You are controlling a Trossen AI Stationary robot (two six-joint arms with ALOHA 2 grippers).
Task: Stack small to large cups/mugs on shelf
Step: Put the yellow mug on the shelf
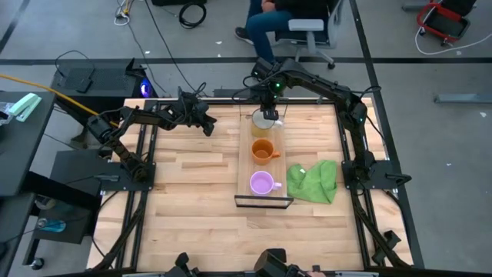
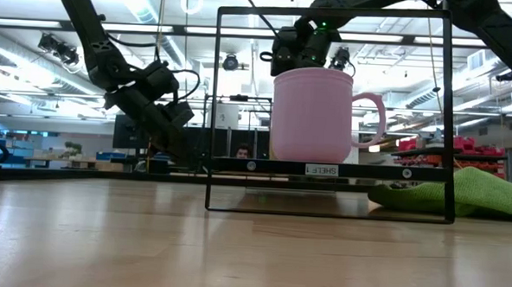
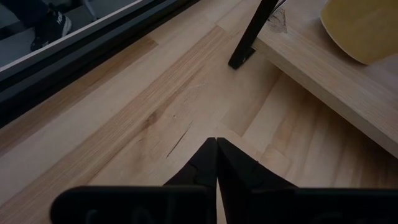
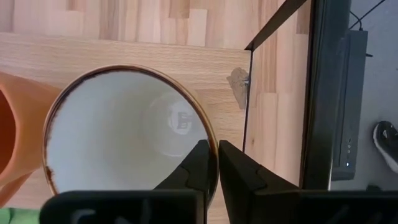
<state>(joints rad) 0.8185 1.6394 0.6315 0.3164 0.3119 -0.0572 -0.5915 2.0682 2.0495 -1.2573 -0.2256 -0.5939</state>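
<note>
The light-wood shelf plank (image 1: 246, 165) runs from far to near, with a thin black frame (image 1: 264, 201) at its near end. Three mugs stand in a row on the shelf: the cream mug (image 1: 263, 121) at the far end, the orange mug (image 1: 263, 151) in the middle, and the purple mug (image 1: 262, 183) nearest (image 2: 313, 116). My right gripper (image 4: 212, 158) is over the cream mug (image 4: 124, 137) and is shut on its rim. My left gripper (image 1: 208, 125) is shut and empty, low over the table to the left of the shelf's far end (image 3: 216, 149). My right gripper pinches the cream mug's rim (image 4: 209, 133) on its far side. One finger (image 4: 198, 163) is inside the mug and the other (image 4: 235, 167) is outside. The fingers come from above, pointing down. The mug is upright on the plank's far end.
A crumpled green cloth (image 1: 313, 181) lies on the table right of the shelf's near end. The shelf's black leg (image 3: 250, 36) stands near my left gripper. A seated person (image 1: 273, 19) is beyond the table's far edge. Bare tabletop lies left of the shelf.
</note>
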